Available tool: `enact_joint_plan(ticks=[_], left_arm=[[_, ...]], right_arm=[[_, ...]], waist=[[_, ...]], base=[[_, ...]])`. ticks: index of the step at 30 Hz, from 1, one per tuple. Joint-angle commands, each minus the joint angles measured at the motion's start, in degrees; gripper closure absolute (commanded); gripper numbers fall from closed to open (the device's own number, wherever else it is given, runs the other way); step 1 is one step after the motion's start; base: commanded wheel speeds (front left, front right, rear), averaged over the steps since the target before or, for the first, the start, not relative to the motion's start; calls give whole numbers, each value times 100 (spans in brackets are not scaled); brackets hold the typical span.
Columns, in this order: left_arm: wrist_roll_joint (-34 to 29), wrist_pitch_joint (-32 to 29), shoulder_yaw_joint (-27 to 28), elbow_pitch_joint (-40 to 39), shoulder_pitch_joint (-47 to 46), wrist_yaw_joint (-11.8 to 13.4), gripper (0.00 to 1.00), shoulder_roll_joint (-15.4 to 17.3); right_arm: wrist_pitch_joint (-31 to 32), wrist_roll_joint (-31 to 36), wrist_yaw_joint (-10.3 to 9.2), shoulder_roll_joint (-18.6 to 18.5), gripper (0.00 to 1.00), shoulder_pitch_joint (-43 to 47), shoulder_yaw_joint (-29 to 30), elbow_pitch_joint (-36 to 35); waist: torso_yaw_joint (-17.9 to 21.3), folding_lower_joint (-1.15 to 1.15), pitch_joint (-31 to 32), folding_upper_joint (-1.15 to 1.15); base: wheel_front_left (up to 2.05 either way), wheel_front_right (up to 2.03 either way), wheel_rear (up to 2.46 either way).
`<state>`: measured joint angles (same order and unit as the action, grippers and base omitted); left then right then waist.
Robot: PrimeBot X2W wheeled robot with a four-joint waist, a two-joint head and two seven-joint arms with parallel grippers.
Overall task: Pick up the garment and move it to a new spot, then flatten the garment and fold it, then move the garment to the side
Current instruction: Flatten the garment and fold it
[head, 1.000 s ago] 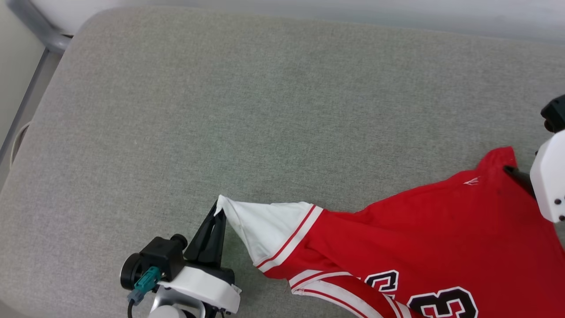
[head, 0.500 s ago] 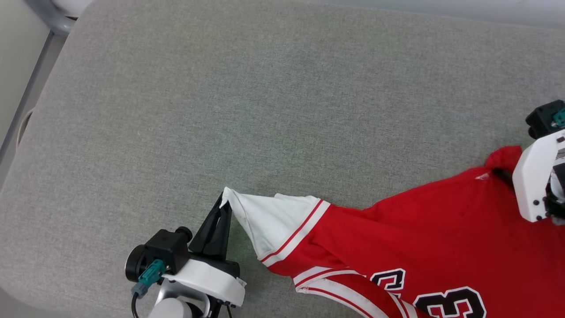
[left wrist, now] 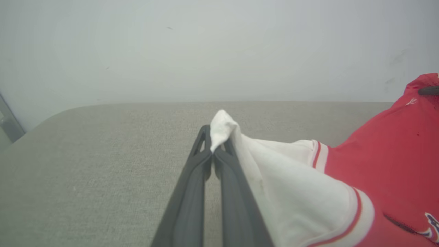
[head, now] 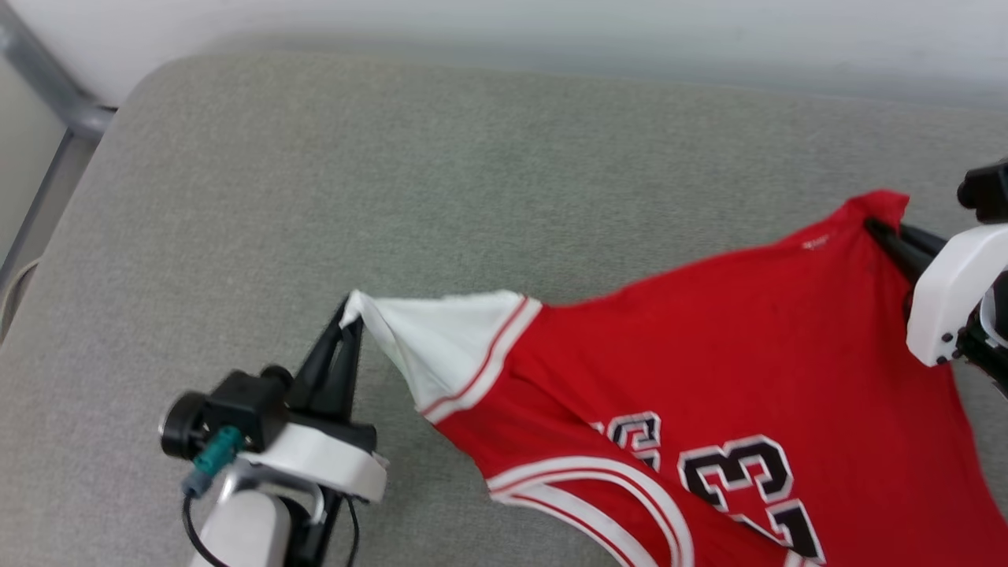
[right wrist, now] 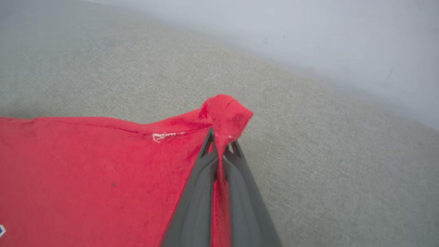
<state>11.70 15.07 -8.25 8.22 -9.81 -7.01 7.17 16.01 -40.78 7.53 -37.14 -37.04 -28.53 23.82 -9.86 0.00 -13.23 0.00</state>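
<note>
The garment (head: 709, 370) is a red jersey with white sleeves and black numerals, stretched between both grippers above the grey cushion. My left gripper (head: 346, 315) is shut on the tip of a white sleeve (head: 437, 350); the left wrist view shows the white cloth pinched at the gripper (left wrist: 214, 135). My right gripper (head: 874, 228) is shut on a red hem corner near a small white logo (head: 815, 242). In the right wrist view that gripper (right wrist: 221, 139) pinches the bunched red corner of the garment (right wrist: 103, 164). The garment's lower part runs out of the head view's bottom edge.
The wide grey cushion (head: 394, 197) spreads under everything, with bare fabric to the left and behind the garment. A pale wall (head: 551, 31) runs along its far edge. A grey metal frame tube (head: 47, 87) stands at the far left corner.
My right gripper has shut on the red hem corner and lifted it. The garment is now pulled up and taut between both grippers. The head camera has shifted too.
</note>
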Motion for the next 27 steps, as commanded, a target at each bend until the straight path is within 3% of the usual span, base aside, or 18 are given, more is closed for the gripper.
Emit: enact_joint_plan(ticks=[1, 12, 22, 27], left_arm=[[-25, 14, 42, -46, -148, 0, 100, 65], [-41, -351, 1, -487, -1531, -23, 100, 478], [-85, -816, -357, -630, -3078, -34, 100, 742], [-47, -969, -575, -347, -4371, -39, 100, 929]], right_arm=[[-124, 1, -8, 46, 100, -74, 44, -75], [-799, 372, -8, 267, 100, -189, 789, -890], [-616, 852, -8, 585, 100, -585, 1471, -1554], [-342, 1161, -8, 794, 100, -1495, 1790, -1570]], waist=[[150, 0, 144, 0], [594, 0, 308, 0], [819, 0, 43, 0], [880, 0, -462, 0]], base=[[0, 0, 0], [0, 0, 0], [0, 0, 0], [0, 0, 0]])
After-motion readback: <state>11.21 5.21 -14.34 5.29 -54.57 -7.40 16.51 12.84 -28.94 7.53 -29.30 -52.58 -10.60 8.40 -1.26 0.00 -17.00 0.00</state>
